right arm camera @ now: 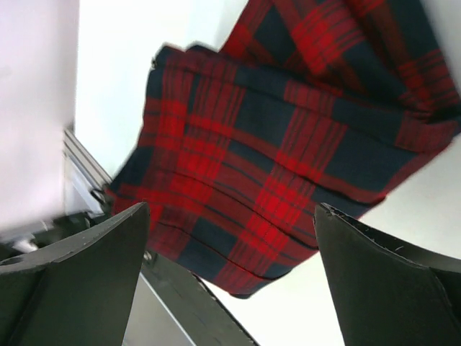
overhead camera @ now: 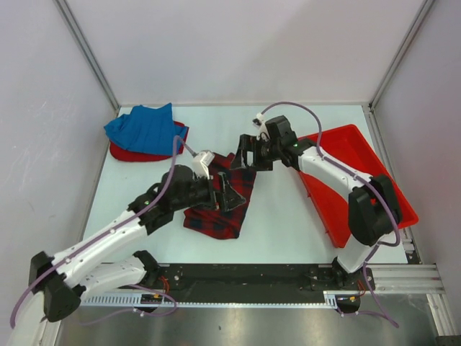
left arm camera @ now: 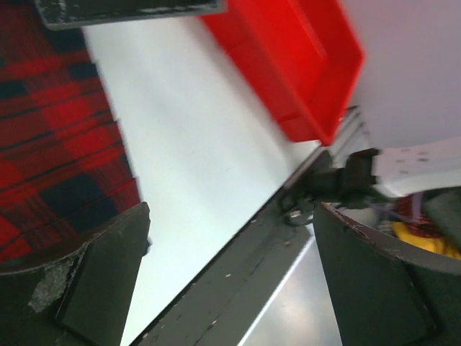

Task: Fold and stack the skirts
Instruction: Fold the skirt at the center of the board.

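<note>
White desk, pale walls on three sides, rail along 6 o'clock edge. Red tray at 3 o'clock, bare strip between it and plaid skirt at centre. Left pincer and right pincer spread wide over plaid skirt, pinching nothing. Blue skirt atop red skirt at 10 o'clock.

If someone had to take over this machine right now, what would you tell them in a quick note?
Left hand: open, empty, over the plaid skirt.
Right hand: open, empty, above its far end.
Blue skirt lies on the red skirt, far left corner.
Done: those two stacked.
Left: finish folding the plaid skirt, mid-table beside the red tray, and add it to that stack.
</note>
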{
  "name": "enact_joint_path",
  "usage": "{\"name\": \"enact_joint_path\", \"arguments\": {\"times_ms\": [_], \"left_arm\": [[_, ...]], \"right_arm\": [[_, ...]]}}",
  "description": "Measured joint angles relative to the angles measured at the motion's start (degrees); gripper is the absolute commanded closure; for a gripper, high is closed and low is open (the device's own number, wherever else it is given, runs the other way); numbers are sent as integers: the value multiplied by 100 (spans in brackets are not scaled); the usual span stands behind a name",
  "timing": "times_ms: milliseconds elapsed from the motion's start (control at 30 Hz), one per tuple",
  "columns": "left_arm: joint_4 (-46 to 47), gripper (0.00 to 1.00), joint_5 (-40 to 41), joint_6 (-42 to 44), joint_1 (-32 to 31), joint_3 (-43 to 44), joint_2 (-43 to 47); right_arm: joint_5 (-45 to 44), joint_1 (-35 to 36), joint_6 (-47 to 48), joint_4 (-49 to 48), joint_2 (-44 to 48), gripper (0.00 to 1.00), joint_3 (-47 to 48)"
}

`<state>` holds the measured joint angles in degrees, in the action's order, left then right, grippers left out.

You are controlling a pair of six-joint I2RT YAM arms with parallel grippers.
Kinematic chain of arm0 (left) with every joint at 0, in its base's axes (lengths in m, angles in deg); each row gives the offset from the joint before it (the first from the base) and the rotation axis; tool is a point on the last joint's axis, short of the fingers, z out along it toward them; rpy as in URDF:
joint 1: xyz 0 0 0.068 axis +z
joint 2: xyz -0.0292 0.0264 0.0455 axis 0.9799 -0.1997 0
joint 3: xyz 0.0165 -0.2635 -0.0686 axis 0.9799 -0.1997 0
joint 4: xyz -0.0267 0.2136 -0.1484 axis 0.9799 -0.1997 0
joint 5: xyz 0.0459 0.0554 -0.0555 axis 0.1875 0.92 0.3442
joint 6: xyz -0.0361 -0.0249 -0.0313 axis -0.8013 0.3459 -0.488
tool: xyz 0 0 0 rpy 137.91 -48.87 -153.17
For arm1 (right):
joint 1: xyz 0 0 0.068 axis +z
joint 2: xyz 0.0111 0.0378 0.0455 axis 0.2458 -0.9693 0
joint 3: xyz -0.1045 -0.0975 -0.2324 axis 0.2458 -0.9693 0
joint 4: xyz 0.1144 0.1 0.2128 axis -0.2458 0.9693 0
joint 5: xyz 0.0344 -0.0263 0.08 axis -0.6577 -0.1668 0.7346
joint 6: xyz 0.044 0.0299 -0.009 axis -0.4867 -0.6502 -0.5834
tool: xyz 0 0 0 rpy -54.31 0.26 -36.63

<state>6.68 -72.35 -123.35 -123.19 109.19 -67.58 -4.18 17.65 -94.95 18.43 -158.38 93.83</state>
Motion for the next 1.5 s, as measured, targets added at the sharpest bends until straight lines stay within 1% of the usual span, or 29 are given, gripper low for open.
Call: {"name": "enact_joint_path", "arguments": {"times_ms": [100,200,300,433,533,600,700,767,833,900,1000,1100,1200,1267,1367,1500], "left_arm": [[-105,0,197,-7,-2,-162,-391],[-286,0,688,-7,0,-354,-586],[-243,0,1255,-4,125,-487,-898],[291,0,1523,-4,699,-629,-1657],[885,0,1495,-2,1174,-730,-2347],[1318,0,1244,-2,1469,-761,-2793],[1668,0,997,39,1631,-704,-3104],[1679,0,907,129,1650,-568,-3252],[1626,0,837,262,1650,-417,-3362],[1598,0,831,315,1661,-313,-3373],[1650,0,822,365,1690,-212,-3215],[1388,0,896,446,1705,-212,-2645],[833,0,1163,452,1676,-203,-1624],[367,0,1445,435,1637,-103,-887],[-192,0,1725,304,1606,-39,-190],[-946,0,1799,96,1589,-306,437]], "right_arm": [[146,197,356,-13,-216,0,-15],[299,417,691,-76,-553,0,-15],[396,501,970,-205,-986,0,-15],[485,328,1078,-354,-1506,0,-9],[579,203,1047,-415,-1720,0,63],[378,195,1045,-439,-1720,0,87],[114,166,960,-608,-1700,0,-13],[-26,168,817,-800,-1578,0,-221],[-391,208,605,-1128,-1244,0,-702],[-584,271,396,-1196,-885,0,-1202],[-988,614,-74,-1338,-380,0,-1849],[-1338,1202,-485,-1244,-72,0,-2109],[-1539,1670,-743,-1150,186,0,-2194],[-1700,1718,-761,-1071,444,0,-2205],[-2000,1615,-485,-984,990,0,-2205],[-2273,1587,426,-977,1589,0,-2205]]}}
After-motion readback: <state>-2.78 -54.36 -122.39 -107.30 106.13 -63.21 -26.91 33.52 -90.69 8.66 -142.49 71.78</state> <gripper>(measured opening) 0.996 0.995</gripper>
